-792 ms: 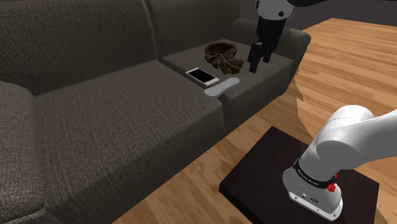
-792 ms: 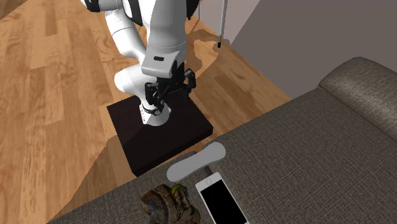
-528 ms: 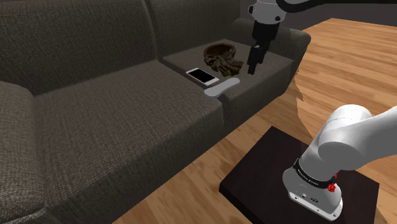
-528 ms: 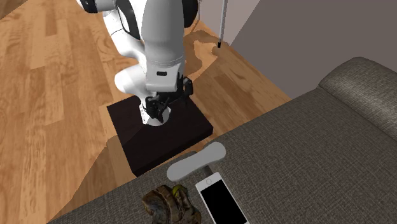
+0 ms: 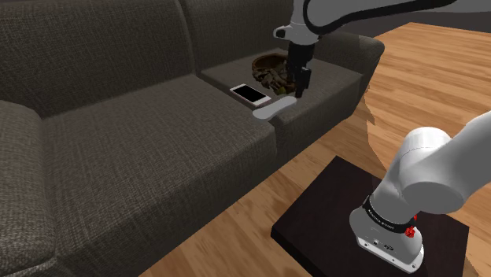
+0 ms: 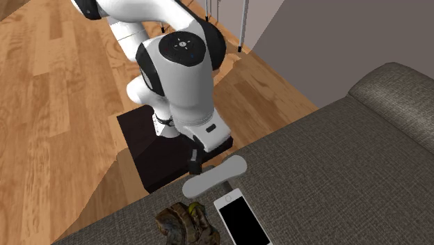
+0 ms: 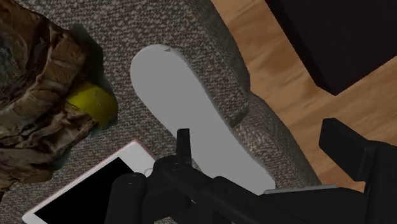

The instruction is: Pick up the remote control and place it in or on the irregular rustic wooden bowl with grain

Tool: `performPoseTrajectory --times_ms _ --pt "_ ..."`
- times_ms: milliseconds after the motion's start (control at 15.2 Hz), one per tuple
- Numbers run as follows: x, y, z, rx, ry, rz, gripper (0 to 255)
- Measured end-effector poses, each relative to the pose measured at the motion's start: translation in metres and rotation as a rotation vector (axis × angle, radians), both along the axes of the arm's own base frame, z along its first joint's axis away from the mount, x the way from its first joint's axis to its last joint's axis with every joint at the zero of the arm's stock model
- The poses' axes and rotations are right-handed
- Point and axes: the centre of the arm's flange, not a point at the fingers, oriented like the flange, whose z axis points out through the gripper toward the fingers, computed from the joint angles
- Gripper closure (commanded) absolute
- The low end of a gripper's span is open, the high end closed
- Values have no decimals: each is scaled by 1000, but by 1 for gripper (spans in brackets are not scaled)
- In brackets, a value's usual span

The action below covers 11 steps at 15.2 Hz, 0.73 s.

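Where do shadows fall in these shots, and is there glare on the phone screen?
Shoulder view: a shadow lies on the wooden floor beside the sofa. Wrist view: the phone screen is flat black, no glare; a dark shadow edges the bowl.

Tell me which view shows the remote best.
Wrist view: the plain grey remote lies close under the tool, most of its outline clear, near end hidden. Second exterior view shows it nearly whole beside the phone; shoulder view shows it far off at the cushion's front edge.
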Motion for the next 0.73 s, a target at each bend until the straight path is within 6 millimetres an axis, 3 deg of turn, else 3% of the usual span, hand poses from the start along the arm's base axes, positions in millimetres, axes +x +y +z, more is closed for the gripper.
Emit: performPoseTrajectory --times_ms 330,726 --pt "47 16 -35 16 25 448 0" --pt "54 21 -67 18 29 521 0"
